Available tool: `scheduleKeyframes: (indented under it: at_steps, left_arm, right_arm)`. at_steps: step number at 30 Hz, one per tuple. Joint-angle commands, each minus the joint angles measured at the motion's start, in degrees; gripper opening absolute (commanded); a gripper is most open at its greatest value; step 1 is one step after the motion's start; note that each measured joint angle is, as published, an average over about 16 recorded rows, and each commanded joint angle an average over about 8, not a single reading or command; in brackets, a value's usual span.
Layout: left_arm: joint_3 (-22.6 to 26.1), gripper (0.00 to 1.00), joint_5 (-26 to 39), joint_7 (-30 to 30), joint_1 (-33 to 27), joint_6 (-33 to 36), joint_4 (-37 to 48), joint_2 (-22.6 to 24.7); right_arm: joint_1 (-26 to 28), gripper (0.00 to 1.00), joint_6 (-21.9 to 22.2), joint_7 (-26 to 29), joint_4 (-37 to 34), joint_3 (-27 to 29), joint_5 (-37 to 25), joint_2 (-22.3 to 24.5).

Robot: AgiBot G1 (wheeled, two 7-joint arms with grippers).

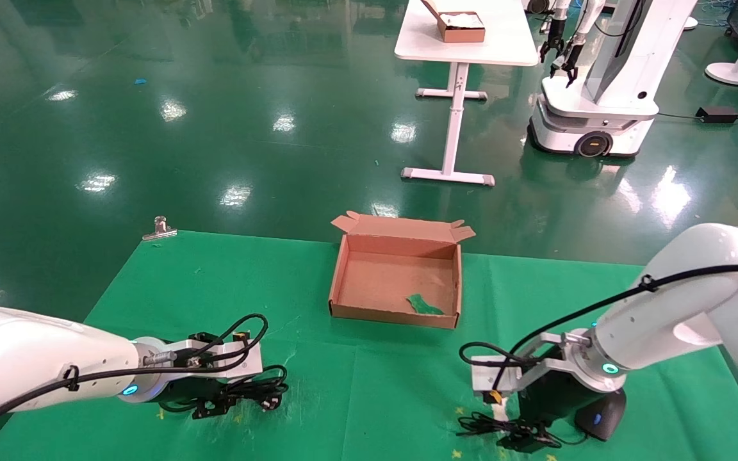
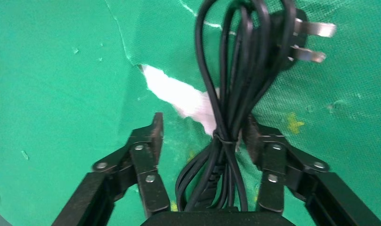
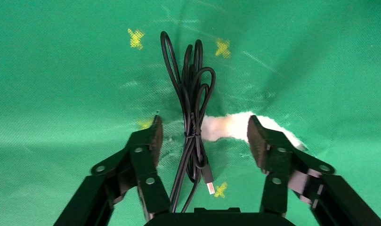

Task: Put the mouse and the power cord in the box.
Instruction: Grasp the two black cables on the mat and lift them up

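The brown cardboard box (image 1: 343, 269) sits open at the middle of the green cloth, holding only a green scrap. At the near left my left gripper (image 1: 241, 398) (image 2: 205, 127) is open and low over the power cord (image 1: 265, 384) (image 2: 235, 94). The tied bundle lies between its fingers, close against one finger (image 2: 254, 136), with the plug (image 2: 299, 42) beyond the tips. My right gripper (image 1: 526, 438) (image 3: 203, 126) stands open at the near right, straddling the mouse's thin bundled cable (image 1: 487, 424) (image 3: 190, 108). The mouse (image 1: 599, 415) itself lies on the cloth just right of that gripper, showing only in the head view.
The cloth is torn to white under both grippers (image 2: 179, 96) (image 3: 226, 127) and carries yellow marks (image 3: 135, 37). A metal clip (image 1: 159, 228) holds the cloth's far left edge. On the floor beyond stand a white table (image 1: 471, 48) with another box and a second robot (image 1: 599, 96).
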Motion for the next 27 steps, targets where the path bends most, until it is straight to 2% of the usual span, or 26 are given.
scheduleKeyframes:
  at_steps: [1, 21, 27]
  left_arm:
    - [0.0, 0.00, 0.0, 0.0, 0.0, 0.0, 0.0, 0.0]
    - [0.0, 0.00, 0.1, 0.0, 0.0, 0.0, 0.0, 0.0]
    - [-0.2, 0.00, -1.0, 1.0, -0.7, 1.3, -1.4, -0.8]
  right_arm:
    - [0.0, 0.00, 0.0, 0.0, 0.1, 0.0, 0.0, 0.0]
    - [0.0, 0.00, -0.1, 0.1, 0.3, 0.1, 0.1, 0.2]
    - [1.7, 0.00, -0.1, -0.1, 1.4, 0.8, 0.7, 1.1]
